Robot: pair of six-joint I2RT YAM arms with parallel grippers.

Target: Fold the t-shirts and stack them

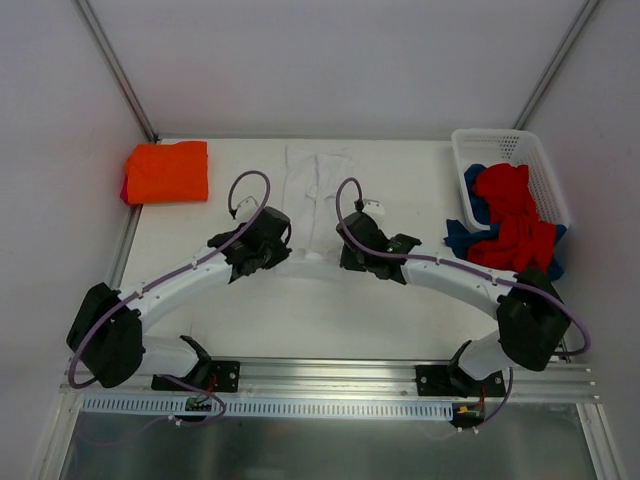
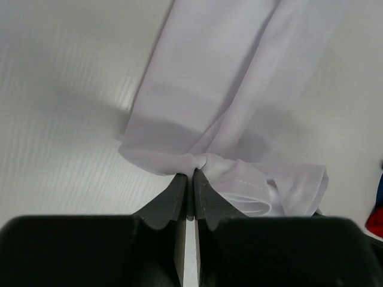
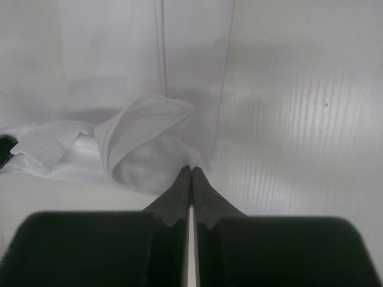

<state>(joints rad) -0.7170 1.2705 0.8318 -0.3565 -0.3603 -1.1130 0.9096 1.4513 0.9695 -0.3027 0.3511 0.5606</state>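
A white t-shirt (image 1: 318, 180) lies folded into a long strip at the table's middle back. My left gripper (image 1: 283, 252) is shut on its near left corner (image 2: 197, 160). My right gripper (image 1: 345, 255) is shut on its near right corner (image 3: 192, 162). The near hem (image 3: 143, 143) is bunched and lifted between them. A folded orange t-shirt (image 1: 167, 171) lies at the back left with a red edge under it. Red t-shirts (image 1: 512, 215) and blue t-shirts (image 1: 462, 236) spill from the basket at the right.
A white perforated basket (image 1: 530, 165) stands at the back right, cloth hanging over its near side. The table (image 1: 300, 310) has metal frame rails along its left edge and front edge.
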